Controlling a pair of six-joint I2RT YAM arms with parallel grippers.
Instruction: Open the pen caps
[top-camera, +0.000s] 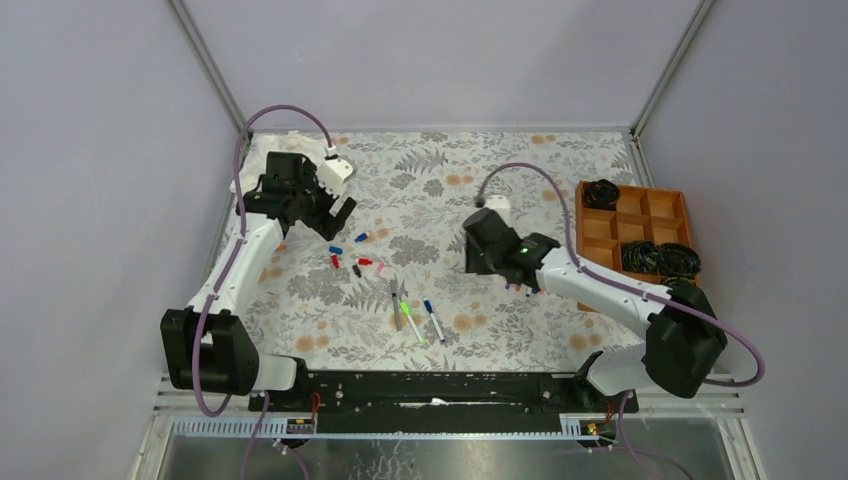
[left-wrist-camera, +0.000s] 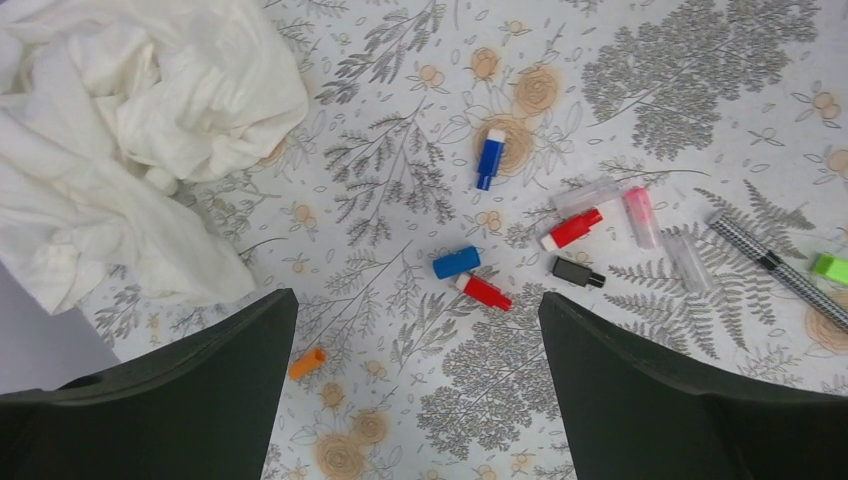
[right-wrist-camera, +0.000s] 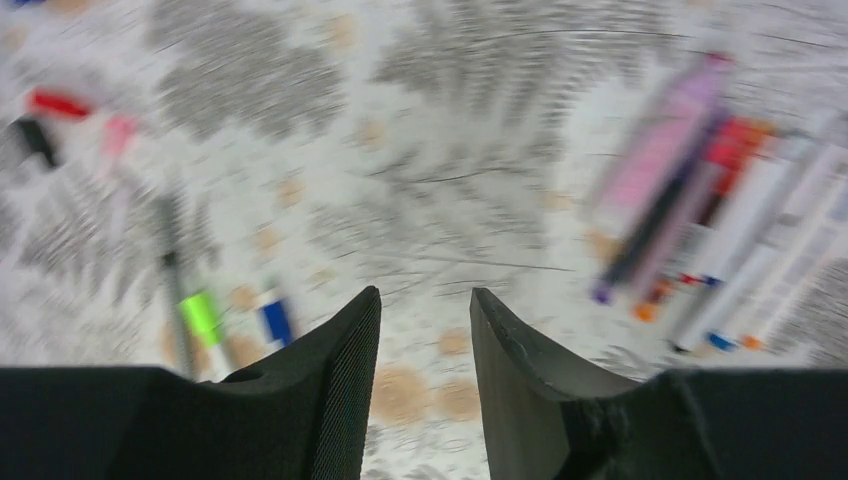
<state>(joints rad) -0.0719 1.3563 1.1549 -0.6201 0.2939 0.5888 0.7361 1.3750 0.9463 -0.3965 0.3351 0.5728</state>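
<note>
The left gripper (left-wrist-camera: 415, 300) is spread wide and empty. Just ahead of it on the floral table cover (left-wrist-camera: 700, 80) lie a blue pen cap (left-wrist-camera: 456, 262), a red pen cap (left-wrist-camera: 484, 291) and a black pen cap (left-wrist-camera: 578, 271). A crumpled white cloth (left-wrist-camera: 130, 130) lies to their left. The right gripper (right-wrist-camera: 425, 295) is narrowly parted and holds nothing. Blurred pens (right-wrist-camera: 700, 220) lie bunched to its right.

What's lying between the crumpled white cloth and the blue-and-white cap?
Nothing: in the left wrist view, only bare floral table cover separates the white cloth from the blue-and-white cap.
</note>
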